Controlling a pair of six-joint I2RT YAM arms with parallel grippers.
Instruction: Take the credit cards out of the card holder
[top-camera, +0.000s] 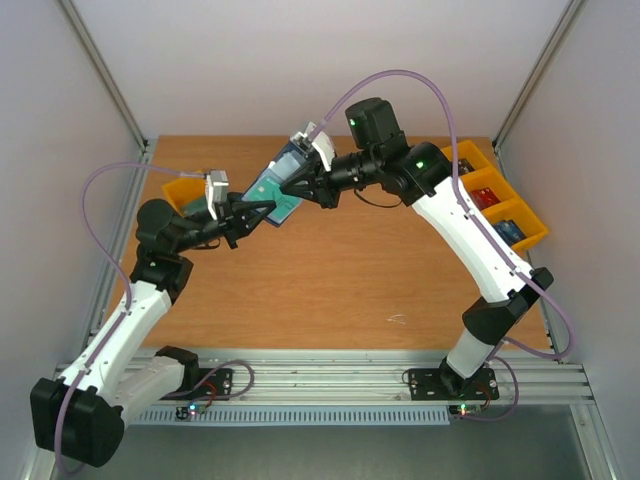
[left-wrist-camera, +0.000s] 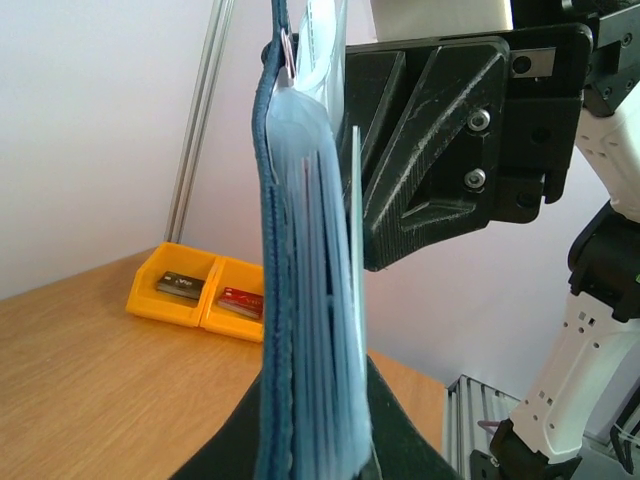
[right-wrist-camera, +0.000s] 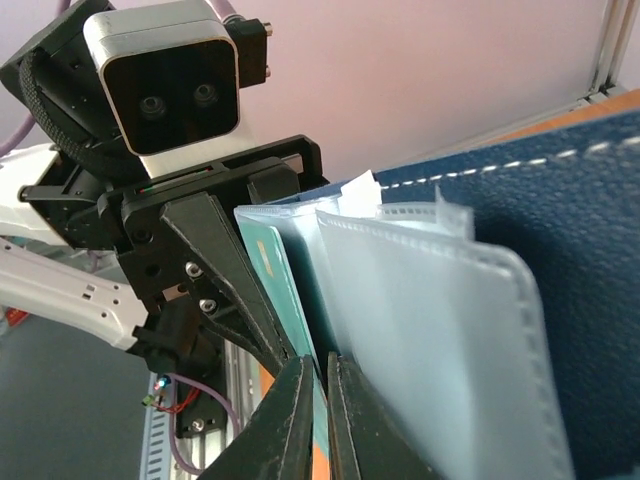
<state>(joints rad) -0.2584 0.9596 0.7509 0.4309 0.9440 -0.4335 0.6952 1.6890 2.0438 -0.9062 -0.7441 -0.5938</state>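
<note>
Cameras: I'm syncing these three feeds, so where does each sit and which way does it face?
Top external: above and behind, looking down on the table; left arm and right arm show, holding the card holder between them.
Left wrist: on the left arm, facing the right gripper; own fingers at bottom.
Right wrist: on the right arm, facing the left gripper; own fingers at bottom.
Shared: all show the card holder.

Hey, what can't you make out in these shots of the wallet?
Card count: left wrist view shows the card holder edge-on, cloudy sleeves overlapping.
Right wrist view: right gripper pinches card or sleeve, too close to tell.
Left gripper fingertips: hidden behind the card holder, left wrist view.
</note>
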